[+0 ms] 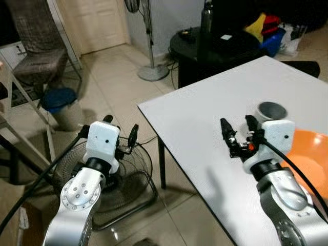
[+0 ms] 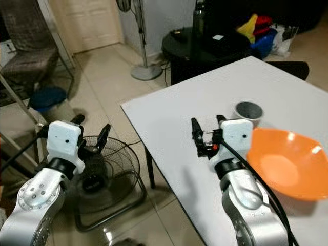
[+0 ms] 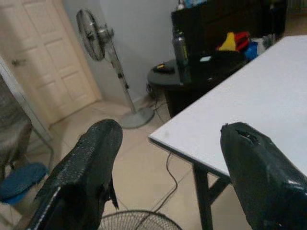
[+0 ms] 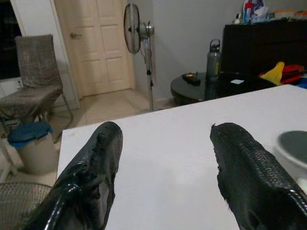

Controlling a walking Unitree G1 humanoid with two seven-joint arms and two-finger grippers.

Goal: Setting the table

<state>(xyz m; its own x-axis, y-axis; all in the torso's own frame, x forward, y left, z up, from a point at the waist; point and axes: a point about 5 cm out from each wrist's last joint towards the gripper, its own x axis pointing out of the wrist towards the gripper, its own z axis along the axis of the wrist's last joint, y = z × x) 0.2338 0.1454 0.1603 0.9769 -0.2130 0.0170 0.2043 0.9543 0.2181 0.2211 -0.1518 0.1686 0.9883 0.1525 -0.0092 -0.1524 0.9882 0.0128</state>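
Right end effector (image 1: 239, 128) spread wide, empty, above white table (image 1: 205, 118), orange bowl (image 2: 287, 164) just beside

orange bowl (image 1: 307, 159): cut off by the picture's right edge in the left eye view, its near side hidden behind the right arm's white wrist housing.
grey cup (image 1: 271, 110): lower part hidden behind the right wrist housing; only about half of it at the edge in the right wrist view.
tabletop (image 2: 169, 123): its right and near sides run out of the picture.
floor fan (image 2: 95, 177): partly hidden behind the left arm.
standing fan (image 1: 148, 31): head cut off by the top edge.
items on the dark round table (image 1: 187, 35): too small to tell.
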